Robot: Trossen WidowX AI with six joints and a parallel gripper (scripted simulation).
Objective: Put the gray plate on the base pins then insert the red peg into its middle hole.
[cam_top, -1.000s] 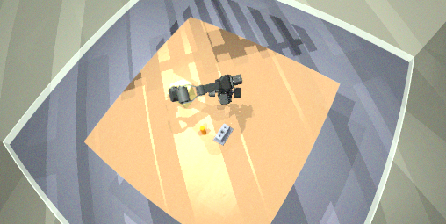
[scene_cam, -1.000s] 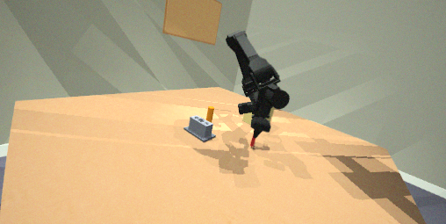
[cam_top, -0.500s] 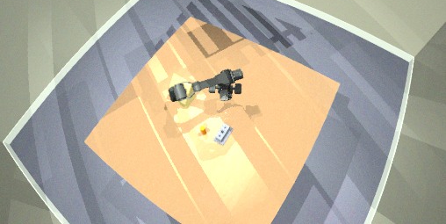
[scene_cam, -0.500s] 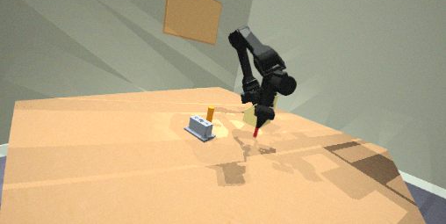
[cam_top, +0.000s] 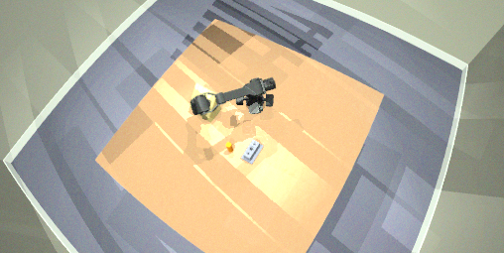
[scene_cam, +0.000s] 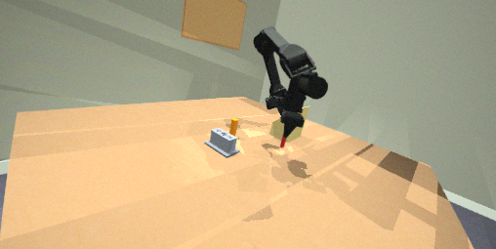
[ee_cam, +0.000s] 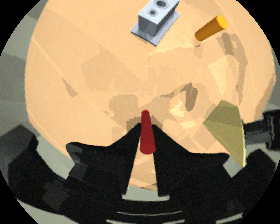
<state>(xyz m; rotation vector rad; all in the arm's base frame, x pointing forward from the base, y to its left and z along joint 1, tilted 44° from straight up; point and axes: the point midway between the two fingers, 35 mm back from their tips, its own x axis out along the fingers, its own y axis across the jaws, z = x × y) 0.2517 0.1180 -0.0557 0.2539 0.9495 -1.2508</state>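
Observation:
My gripper [cam_top: 254, 106] [scene_cam: 287, 130] [ee_cam: 145, 127] is shut on the red peg [scene_cam: 283, 141] [ee_cam: 145, 133]. The peg hangs downward from the fingers, with its tip close to the table top. The gray plate [cam_top: 251, 151] [scene_cam: 223, 139] [ee_cam: 157, 14] sits flat on its base [scene_cam: 227, 154], with its small holes facing up. It lies a little way off from the gripper, toward the table's middle. In the wrist view the plate is ahead of the peg, near the top of the picture.
A short orange cylinder [cam_top: 229, 146] [scene_cam: 234, 125] [ee_cam: 211, 28] stands upright just beside the plate. The arm's pale yellow mount [cam_top: 209, 111] [scene_cam: 277, 129] [ee_cam: 228, 129] is close behind the gripper. The wooden table [scene_cam: 122, 189] is edged by gray floor.

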